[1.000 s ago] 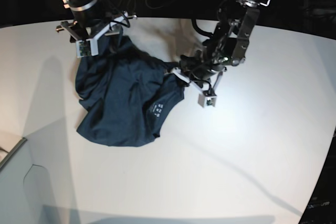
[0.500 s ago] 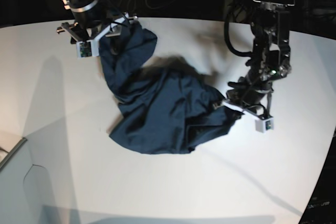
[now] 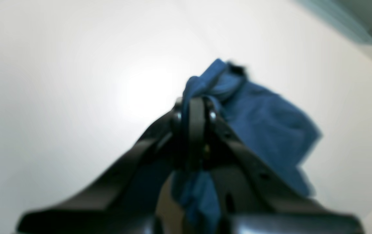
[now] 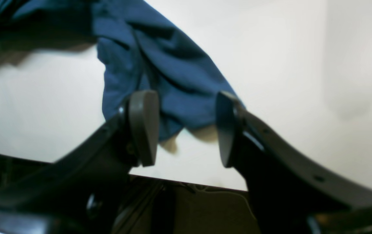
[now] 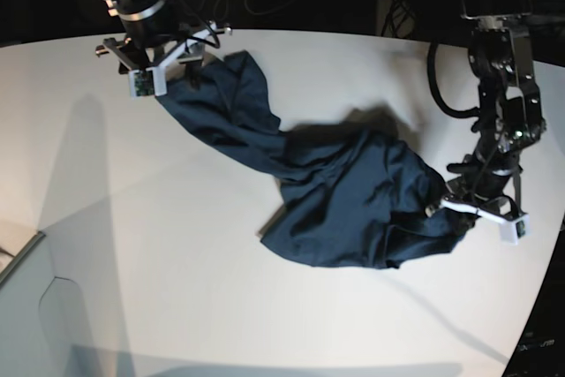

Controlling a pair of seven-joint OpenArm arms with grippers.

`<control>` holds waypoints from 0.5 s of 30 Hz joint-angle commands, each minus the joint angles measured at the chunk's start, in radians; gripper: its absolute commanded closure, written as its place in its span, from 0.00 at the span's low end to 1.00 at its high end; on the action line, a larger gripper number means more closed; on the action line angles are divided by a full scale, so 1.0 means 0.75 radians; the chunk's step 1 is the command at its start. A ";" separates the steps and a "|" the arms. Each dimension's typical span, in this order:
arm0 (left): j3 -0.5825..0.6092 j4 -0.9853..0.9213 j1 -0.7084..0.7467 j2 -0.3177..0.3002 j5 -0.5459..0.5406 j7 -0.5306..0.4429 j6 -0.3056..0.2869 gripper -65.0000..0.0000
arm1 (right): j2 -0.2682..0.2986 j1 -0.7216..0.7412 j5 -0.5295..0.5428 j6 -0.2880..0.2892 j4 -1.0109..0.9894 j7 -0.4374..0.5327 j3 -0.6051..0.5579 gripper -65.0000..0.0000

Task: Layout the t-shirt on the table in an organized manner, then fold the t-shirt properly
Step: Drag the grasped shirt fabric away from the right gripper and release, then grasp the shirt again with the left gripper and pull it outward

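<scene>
The dark navy t-shirt [image 5: 344, 192] lies bunched on the white table [image 5: 265, 306], stretched in a long band from the back left to the right. My left gripper [image 5: 446, 209] is at the shirt's right end, raised well over the table. In the left wrist view it [image 3: 194, 107] is shut on a pinched fold of the t-shirt [image 3: 264, 130]. My right gripper [image 5: 181, 68] is at the shirt's back-left end. In the right wrist view it [image 4: 186, 130] is open, and the t-shirt's edge [image 4: 173, 74] lies just beyond the fingertips.
A pale grey container edge [image 5: 26, 297] stands at the front left corner. The table's far edge [image 4: 186, 183] runs right under the right gripper, with dark cables behind it. The table's right edge [image 5: 552, 253] is near the left gripper.
My left gripper has dragged its end of the shirt right and toward the front, pulling the heap out into a long band. The right arm has stayed at the back left.
</scene>
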 commanded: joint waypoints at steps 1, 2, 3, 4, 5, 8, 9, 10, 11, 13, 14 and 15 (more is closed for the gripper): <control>-0.004 0.065 -0.028 -0.021 -0.007 -0.039 -0.007 1.00 | -0.004 -0.008 0.004 0.013 0.021 0.028 0.000 0.55; -0.004 0.100 -0.024 -0.017 -0.007 -0.039 -0.007 1.00 | -0.004 -0.010 0.004 0.013 0.021 0.028 0.000 0.55; -0.004 0.137 -0.022 -0.017 -0.007 -0.039 -0.007 1.00 | -0.004 -0.012 0.004 0.013 0.021 0.028 0.000 0.55; -0.002 0.174 -0.020 -0.017 -0.007 -0.039 -0.007 1.00 | -0.004 -0.015 0.004 0.013 0.021 0.028 0.000 0.55; -0.002 0.202 -0.020 -0.017 -0.007 -0.039 -0.007 1.00 | -0.004 -0.017 0.004 0.013 0.021 0.028 0.000 0.55; 0.000 0.294 -0.020 -0.010 -0.007 -0.039 -0.007 1.00 | -0.006 -0.019 0.004 0.013 0.021 0.028 0.000 0.55; 0.000 0.327 -0.022 -0.010 -0.007 -0.037 -0.007 1.00 | -0.006 -0.021 0.004 0.013 0.021 0.028 0.000 0.55; 0.000 0.360 -0.026 -0.010 -0.007 -0.037 -0.007 1.00 | -0.006 -0.021 0.004 0.013 0.021 0.028 0.000 0.55; 0.000 0.384 -0.028 -0.010 -0.007 -0.037 -0.007 1.00 | -0.006 -0.021 0.004 0.013 0.021 0.028 0.000 0.55; -0.002 0.444 -0.048 -0.014 -0.007 -0.037 -0.005 1.00 | -0.006 -0.021 0.004 0.011 0.021 0.028 0.000 0.55; -0.002 0.466 -0.071 -0.014 -0.007 -0.037 -0.005 1.00 | -0.006 -0.021 0.004 0.011 0.021 0.028 0.000 0.55; -0.002 0.480 -0.093 -0.017 -0.007 -0.037 -0.001 1.00 | -0.006 -0.021 0.004 0.011 0.021 0.028 0.000 0.55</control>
